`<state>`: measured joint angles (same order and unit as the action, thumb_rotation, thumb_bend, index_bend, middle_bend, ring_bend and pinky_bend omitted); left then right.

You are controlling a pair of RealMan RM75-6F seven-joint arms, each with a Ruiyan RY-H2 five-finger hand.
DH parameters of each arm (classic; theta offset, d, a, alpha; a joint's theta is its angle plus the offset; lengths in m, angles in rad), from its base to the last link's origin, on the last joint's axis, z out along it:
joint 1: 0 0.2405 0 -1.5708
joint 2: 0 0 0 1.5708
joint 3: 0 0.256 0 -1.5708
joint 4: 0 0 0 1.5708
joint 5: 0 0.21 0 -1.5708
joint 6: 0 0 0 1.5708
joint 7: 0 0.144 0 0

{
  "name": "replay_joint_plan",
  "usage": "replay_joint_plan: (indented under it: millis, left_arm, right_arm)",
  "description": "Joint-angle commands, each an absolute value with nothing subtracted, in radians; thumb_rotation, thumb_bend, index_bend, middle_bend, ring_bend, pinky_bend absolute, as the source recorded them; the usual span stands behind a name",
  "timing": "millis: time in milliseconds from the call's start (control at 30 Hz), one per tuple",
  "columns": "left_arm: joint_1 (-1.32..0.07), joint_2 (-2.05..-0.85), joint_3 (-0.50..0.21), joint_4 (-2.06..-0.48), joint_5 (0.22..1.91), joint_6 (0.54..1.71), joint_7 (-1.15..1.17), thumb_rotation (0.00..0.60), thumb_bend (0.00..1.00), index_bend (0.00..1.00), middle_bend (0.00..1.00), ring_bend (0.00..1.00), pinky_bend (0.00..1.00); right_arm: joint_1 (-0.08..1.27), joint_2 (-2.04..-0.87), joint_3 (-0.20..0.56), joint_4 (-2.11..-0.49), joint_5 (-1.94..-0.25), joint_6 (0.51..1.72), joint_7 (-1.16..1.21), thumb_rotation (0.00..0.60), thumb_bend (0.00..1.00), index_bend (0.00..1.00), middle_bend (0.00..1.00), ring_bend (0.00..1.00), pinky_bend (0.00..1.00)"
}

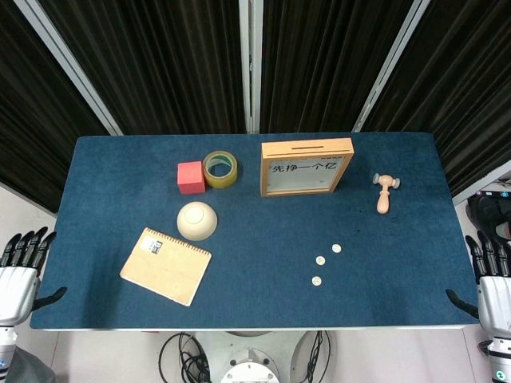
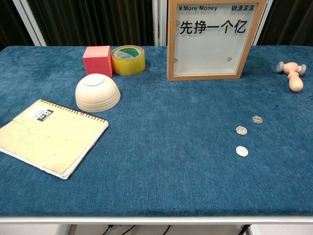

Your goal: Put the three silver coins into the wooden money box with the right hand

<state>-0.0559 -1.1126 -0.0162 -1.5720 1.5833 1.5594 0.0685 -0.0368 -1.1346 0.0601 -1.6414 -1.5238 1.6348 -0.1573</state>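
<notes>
Nearest, both hands hang off the table's front corners: the left hand [image 1: 17,275] and right hand [image 1: 491,279] each hold nothing, fingers straight and seemingly a little apart, though both are cut by the frame edge. On the blue table [image 1: 263,295], three coins [image 2: 241,151] [image 2: 241,130] [image 2: 257,119] lie apart in a loose cluster toward the right. Further back stands the money box [image 1: 306,167], upright, a small wooden mallet [image 1: 386,191] to its right.

wooden money box [image 2: 210,41] front — "¥ More Money", "财源滚滚", large "先挣一个亿", notebook [image 2: 51,137] label — unreadable
</notes>
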Motion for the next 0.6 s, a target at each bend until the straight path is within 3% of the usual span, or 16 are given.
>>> replay_joint_plan:
  millis: [33, 600]
  left_arm:
    - [-0.052, -1.114, -0.014, -1.568, 1.583, 1.563, 0.067, 0.600, 0.00, 0.01, 0.00, 0.00, 0.00]
    - [-0.047, -1.113, -0.011, -1.579, 1.598, 1.577, 0.071, 0.600, 0.00, 0.01, 0.00, 0.00, 0.00]
  right_arm:
    - [-0.036, -1.136, 0.061, -1.641, -1.525, 1.634, -0.156, 0.600, 0.04, 0.00, 0.00, 0.00, 0.00]
    - [-0.010, -1.140, 0.051, -1.628, -1.611, 1.628, -0.109, 0.600, 0.06, 0.00, 0.00, 0.00, 0.00]
